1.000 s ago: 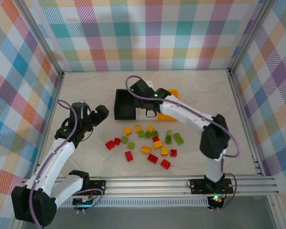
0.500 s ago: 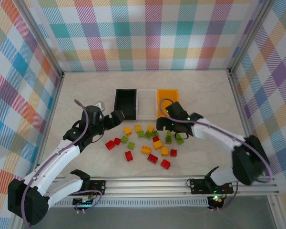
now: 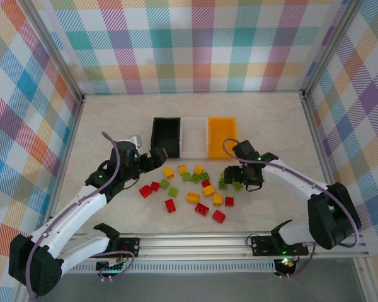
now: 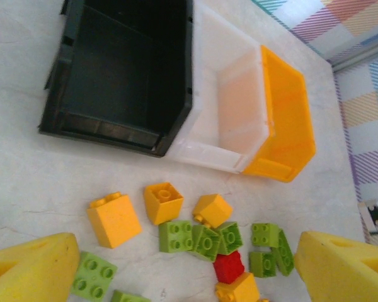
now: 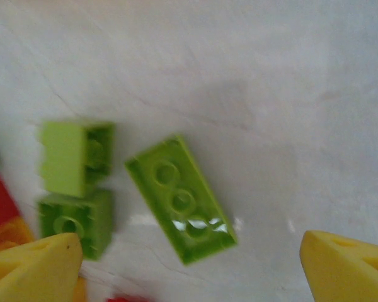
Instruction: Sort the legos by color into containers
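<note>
Top external view: the three containers are seen set side by side in a row on the pale table (image 3: 113,119), with the black bin (image 3: 166,137) on the left, the white bin (image 3: 194,136) in the middle and the orange-yellow bin (image 3: 222,136) on the right. The legos (image 3: 195,187) are scattered on the table just in front of the bins, with red, yellow-orange and lime green mixed together. The left gripper (image 3: 156,156) is held near the front left corner of the black bin, beside the left end of the scatter. In the left wrist view its yellow fingertips (image 4: 31,270) are spread wide and nothing is gripped. Beyond them, yellow-orange bricks (image 4: 113,218), green bricks (image 4: 176,236) and one red brick (image 4: 229,267) are seen lying before the bins. The right gripper (image 3: 239,178) is held low over the right end of the scatter. In the right wrist view its fingertips (image 5: 346,264) are likewise spread wide and nothing is clamped. A long lime green brick (image 5: 181,198) is seen lying on the table in the gap ahead of them, nearer the left fingertip, with two smaller green bricks (image 5: 75,157) just to its left.
</note>
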